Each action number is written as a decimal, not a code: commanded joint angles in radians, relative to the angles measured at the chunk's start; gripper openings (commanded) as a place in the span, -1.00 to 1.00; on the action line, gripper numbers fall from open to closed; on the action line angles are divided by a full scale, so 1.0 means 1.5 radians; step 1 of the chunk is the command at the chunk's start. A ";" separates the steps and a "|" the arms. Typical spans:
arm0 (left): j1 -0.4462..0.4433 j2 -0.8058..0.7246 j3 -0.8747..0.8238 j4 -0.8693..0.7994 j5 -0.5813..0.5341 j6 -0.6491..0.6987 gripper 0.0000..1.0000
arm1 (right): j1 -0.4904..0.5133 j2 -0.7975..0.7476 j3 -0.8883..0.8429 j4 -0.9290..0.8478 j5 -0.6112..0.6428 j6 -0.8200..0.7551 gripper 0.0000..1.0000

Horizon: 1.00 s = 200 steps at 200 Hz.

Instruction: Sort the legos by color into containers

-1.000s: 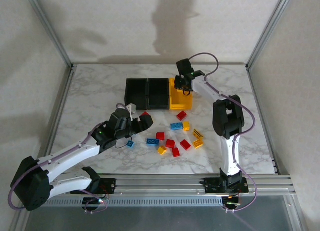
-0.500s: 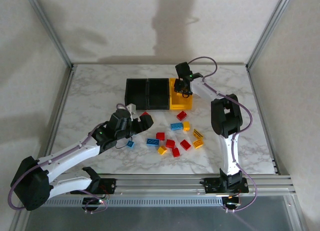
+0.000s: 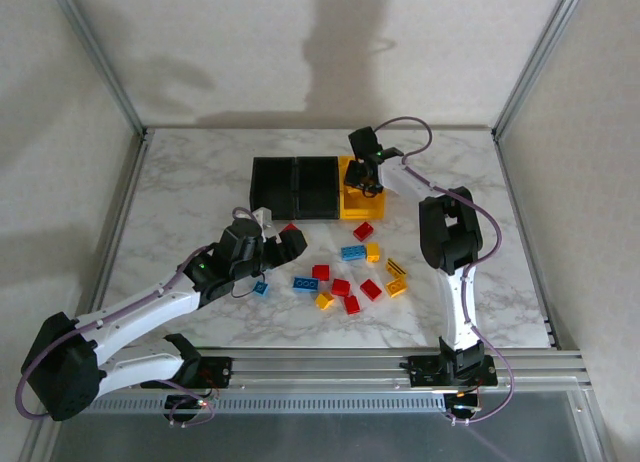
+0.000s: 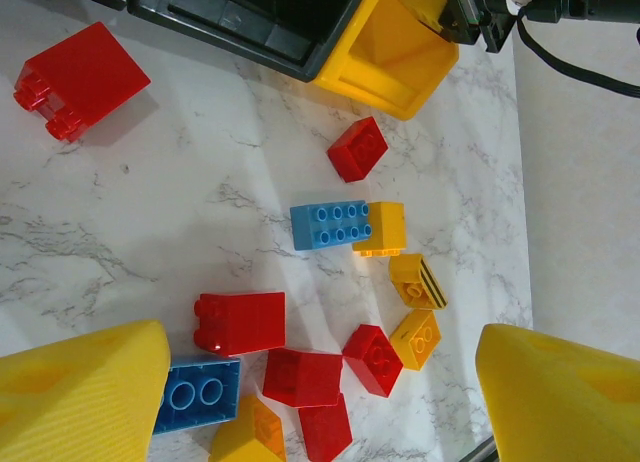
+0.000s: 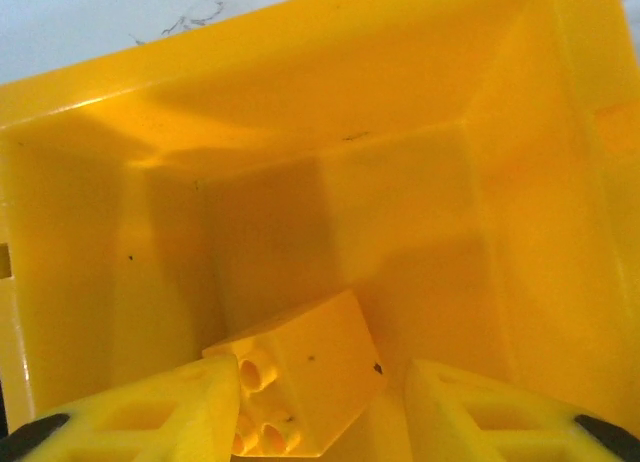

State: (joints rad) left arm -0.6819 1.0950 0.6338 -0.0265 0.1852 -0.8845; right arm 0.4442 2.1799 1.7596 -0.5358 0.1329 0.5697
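Loose red, blue and yellow legos (image 3: 345, 272) lie scattered in the middle of the table. My left gripper (image 3: 275, 247) hovers open over their left side, and its wrist view shows a red brick (image 4: 240, 322), a blue brick (image 4: 332, 225) and a yellow brick (image 4: 418, 337) between its spread fingers (image 4: 85, 392). The containers stand in a row: two black bins (image 3: 295, 187) and a yellow bin (image 3: 357, 204). My right gripper (image 5: 320, 412) is down inside the yellow bin (image 5: 300, 112). Its jaws are parted around a yellow brick (image 5: 310, 377), which leans on the left finger and stands clear of the right one.
A lone red brick (image 4: 85, 77) lies apart near the black bins, next to my left gripper. A small blue brick (image 3: 260, 288) sits by the left arm. Metal frame posts (image 3: 100, 57) and walls bound the table; the rail (image 3: 400, 360) runs along the near edge.
My right gripper's jaws have parted inside the yellow bin, loosening the yellow brick, and the arm has lowered slightly. The left arm has not moved.
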 commanded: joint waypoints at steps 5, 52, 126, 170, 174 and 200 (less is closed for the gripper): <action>-0.007 -0.009 0.018 -0.010 -0.021 -0.003 0.60 | 0.006 -0.024 0.003 -0.004 0.011 0.006 -0.07; -0.006 0.007 0.042 -0.062 -0.067 -0.007 0.54 | 0.018 -0.136 -0.049 0.011 0.020 -0.002 -0.02; 0.004 0.074 0.115 -0.190 -0.145 0.014 0.38 | 0.042 -0.385 -0.291 0.097 -0.036 -0.018 -0.06; 0.017 0.105 0.142 -0.219 -0.150 0.028 0.31 | 0.083 -0.522 -0.444 0.136 -0.090 -0.024 -0.08; 0.017 0.108 0.145 -0.221 -0.152 0.029 0.31 | 0.088 -0.530 -0.455 0.136 -0.092 -0.022 -0.08; 0.017 0.123 0.147 -0.213 -0.141 0.035 0.29 | 0.121 -0.560 -0.506 0.118 -0.074 -0.006 0.00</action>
State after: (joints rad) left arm -0.6636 1.2613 0.8261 -0.3145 -0.0128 -0.8597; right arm 0.5854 1.3827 1.0599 -0.3687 0.0242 0.5503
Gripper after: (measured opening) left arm 0.649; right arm 0.484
